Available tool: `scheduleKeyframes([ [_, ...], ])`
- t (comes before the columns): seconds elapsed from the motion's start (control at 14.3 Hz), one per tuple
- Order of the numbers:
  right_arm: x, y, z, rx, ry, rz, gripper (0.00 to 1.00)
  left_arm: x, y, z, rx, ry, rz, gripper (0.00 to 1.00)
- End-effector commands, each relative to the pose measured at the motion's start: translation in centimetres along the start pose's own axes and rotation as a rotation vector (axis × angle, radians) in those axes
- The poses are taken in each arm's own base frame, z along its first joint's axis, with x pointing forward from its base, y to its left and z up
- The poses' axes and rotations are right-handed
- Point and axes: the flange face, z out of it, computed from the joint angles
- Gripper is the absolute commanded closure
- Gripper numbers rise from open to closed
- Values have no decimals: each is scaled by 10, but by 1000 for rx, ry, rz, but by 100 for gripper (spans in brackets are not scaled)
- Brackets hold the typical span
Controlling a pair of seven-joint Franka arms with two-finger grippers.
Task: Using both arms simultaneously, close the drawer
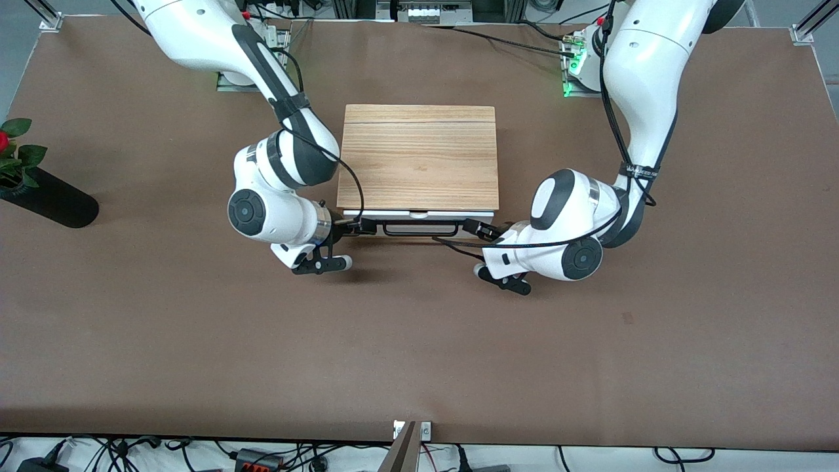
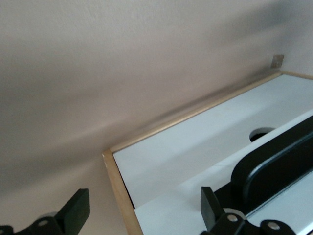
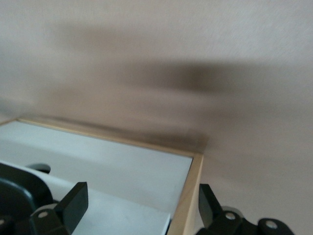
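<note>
While both arms reach low to the front of the cabinet, each black two-finger gripper stands spread wide with nothing held between its fingers.

Right gripper point(image 1: 354, 226): at the end of the white front panel toward the right arm's end of the table, level with the black wire bar handle point(image 1: 419, 229). In the right wrist view the fingers point(image 3: 73, 205) straddle the light-wood corner edge of the cabinet; whether they touch the panel cannot be told.

Wooden box cabinet point(image 1: 418, 157): rectangular, flat plank top with straight grain and one seam line near the bases. It sits mid-table between the two arms.

Drawer point(image 1: 419, 214): white, smooth front panel, nearly flush under the cabinet's edge nearest the front camera; only a thin strip shows. Its contents are hidden.

Left gripper point(image 1: 482, 231): at the panel's end toward the left arm's end of the table. In the left wrist view one finger point(image 2: 212, 208) lies close over the white panel beside the handle, the other clear of the cabinet's corner.

Brown matte table point(image 1: 419, 341): carries a black vase with a red rose point(image 1: 26, 187) at the right arm's end.
</note>
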Motion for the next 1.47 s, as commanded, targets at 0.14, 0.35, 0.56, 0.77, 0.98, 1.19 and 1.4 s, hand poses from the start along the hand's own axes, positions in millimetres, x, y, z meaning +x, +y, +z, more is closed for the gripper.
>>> scheduleKeyframes([
  [0.14,-12,-9,6,3,-62,-17,0,-5,1,9,-31,-44,1,0],
  [0.35,-15,-9,9,-2,-88,-16,0,-8,-3,9,-35,-70,-4,0],
  [0.56,-15,-9,8,-1,-87,-17,0,-7,-5,7,-39,-67,-3,0],
  [0.77,-10,-9,-9,10,-60,-19,0,-3,-4,-4,-34,-38,10,0],
  [0.98,0,-18,-60,25,31,-34,0,3,-22,-45,-50,35,-7,0],
  [1.19,2,-4,-115,-40,121,-64,0,5,-46,-72,-59,79,-31,0],
  [1.4,-2,11,-173,-216,159,-120,0,4,-56,-103,-63,129,-38,0],
])
